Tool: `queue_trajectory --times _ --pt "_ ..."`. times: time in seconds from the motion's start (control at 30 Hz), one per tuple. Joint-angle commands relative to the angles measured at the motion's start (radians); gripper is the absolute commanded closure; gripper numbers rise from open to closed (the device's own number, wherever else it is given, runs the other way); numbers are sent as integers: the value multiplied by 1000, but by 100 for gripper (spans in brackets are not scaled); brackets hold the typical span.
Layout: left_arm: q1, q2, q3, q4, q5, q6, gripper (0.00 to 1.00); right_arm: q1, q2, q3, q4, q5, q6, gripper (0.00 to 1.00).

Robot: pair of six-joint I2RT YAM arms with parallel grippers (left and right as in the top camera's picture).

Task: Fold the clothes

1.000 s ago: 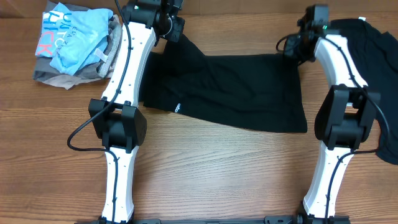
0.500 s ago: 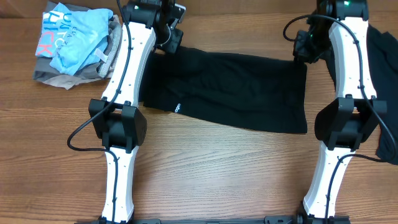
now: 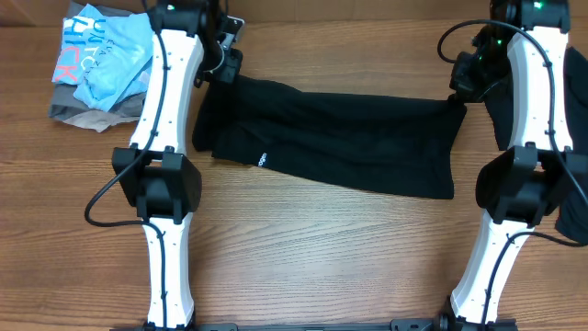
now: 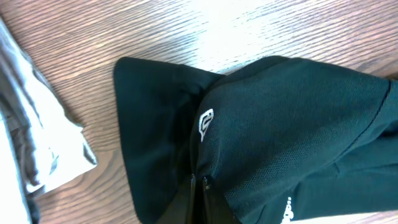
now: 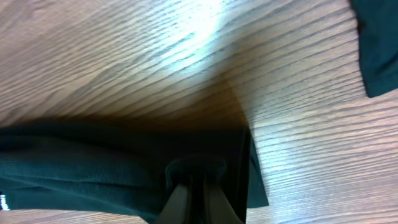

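Note:
A black garment (image 3: 340, 138) with a small white logo (image 3: 261, 158) lies spread as a wide band across the table's middle. My left gripper (image 3: 223, 66) is shut on its upper left corner; in the left wrist view the closed fingers (image 4: 199, 185) pinch black fabric (image 4: 280, 124) below a white logo. My right gripper (image 3: 462, 85) is shut on the upper right corner; in the right wrist view the fingers (image 5: 198, 182) clamp a bunched fold (image 5: 93, 168). A second black garment (image 3: 560, 83) lies at the right edge, partly behind the right arm.
A pile of folded clothes, light blue on grey (image 3: 106, 60), sits at the back left, close to the left arm; its pale edge shows in the left wrist view (image 4: 37, 143). Bare wooden table (image 3: 322, 257) lies in front of the garment.
Both grippers, still shut on the garment's top corners, moved outward, left one to the left and right one to the right. The fabric's upper edge stretched wider and flatter.

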Motion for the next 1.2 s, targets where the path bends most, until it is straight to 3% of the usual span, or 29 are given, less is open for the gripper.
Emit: queue_trajectory --times 0.0,0.6,0.77,0.97,1.0,1.03,1.07,1.1,1.13,1.17 --pt "10 -91 7 -26 32 19 96 4 -135 9 1 -17 15 96" --pt "9 -86 -17 -225 34 18 96 4 -174 -544 108 6 21 96" --pt "-14 -86 -136 -213 82 19 96 -8 -174 -633 202 -10 23 96" --pt "-46 -86 -339 -87 36 6 96 -14 -174 -640 227 -14 14 96" --pt "-46 -86 -356 -73 17 -10 86 -14 -174 -640 227 -14 11 96" --pt "-43 -86 -366 -64 -8 -29 68 -14 -174 -640 227 -14 9 95" --pt "-38 -86 -369 -61 -45 -58 41 -14 -174 -640 227 -14 2 89" --pt "-34 -86 -369 -61 -64 -74 25 -14 -174 -640 226 -13 -2 85" --pt "-28 -87 -365 -63 -86 -92 12 -14 -174 -640 227 -14 -14 77" --pt "-22 -87 -356 -68 -98 -101 8 -15 -174 -640 231 -13 -23 70"
